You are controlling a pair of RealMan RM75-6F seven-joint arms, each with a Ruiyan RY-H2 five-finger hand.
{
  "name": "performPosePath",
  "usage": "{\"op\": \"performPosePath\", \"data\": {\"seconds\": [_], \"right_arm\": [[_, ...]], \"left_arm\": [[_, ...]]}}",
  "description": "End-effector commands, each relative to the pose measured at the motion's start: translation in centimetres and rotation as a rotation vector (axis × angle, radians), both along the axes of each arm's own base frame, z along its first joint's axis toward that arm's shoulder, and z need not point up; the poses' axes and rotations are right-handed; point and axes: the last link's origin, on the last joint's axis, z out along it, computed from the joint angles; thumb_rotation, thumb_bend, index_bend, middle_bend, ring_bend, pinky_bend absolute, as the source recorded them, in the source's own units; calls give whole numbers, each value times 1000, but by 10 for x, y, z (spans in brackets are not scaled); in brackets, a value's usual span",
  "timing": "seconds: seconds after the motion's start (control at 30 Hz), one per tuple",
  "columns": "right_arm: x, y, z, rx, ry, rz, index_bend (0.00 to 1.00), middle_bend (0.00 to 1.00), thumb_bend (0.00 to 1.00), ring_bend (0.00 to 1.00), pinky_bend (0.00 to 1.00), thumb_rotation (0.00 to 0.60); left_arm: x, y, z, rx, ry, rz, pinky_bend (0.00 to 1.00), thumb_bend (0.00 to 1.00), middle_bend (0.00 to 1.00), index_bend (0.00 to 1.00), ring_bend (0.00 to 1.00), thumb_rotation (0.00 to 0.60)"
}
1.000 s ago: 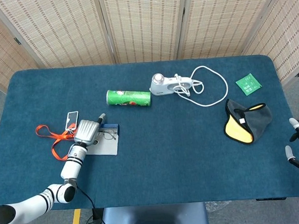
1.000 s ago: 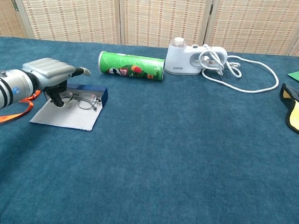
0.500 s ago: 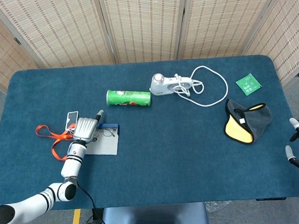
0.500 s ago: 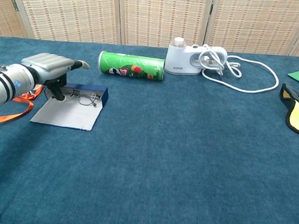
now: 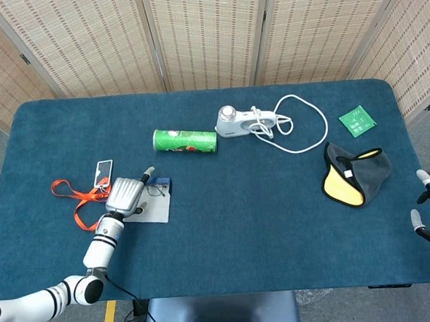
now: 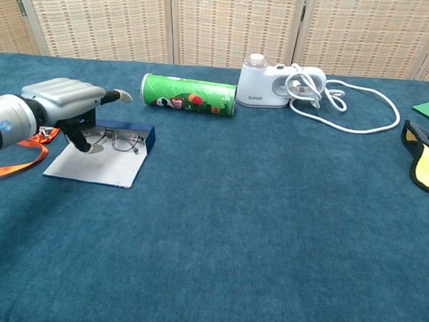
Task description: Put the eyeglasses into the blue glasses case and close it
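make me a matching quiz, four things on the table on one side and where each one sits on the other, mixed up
Things:
1. eyeglasses
2. green can
3. white appliance
4. orange lanyard

Places:
A. near the table's far edge, its cord looped to the right
B. near the table's left edge, left of the case
C. on the open blue glasses case, by the left hand
D. lying on its side, just left of the appliance

Pairs: 1-C, 2-D, 3-A, 4-B
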Motion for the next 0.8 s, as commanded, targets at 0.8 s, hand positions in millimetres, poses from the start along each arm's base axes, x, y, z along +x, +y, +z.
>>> {"op": "performPosePath", "data": {"seconds": [0.8], "right_arm": [[4,-4,-3,13,1,14,89,477,458,375,239,600]], "left_arm": [[-20,-43,-2,-52,39,-48,1000,334,1000,36,1000,600]]}}
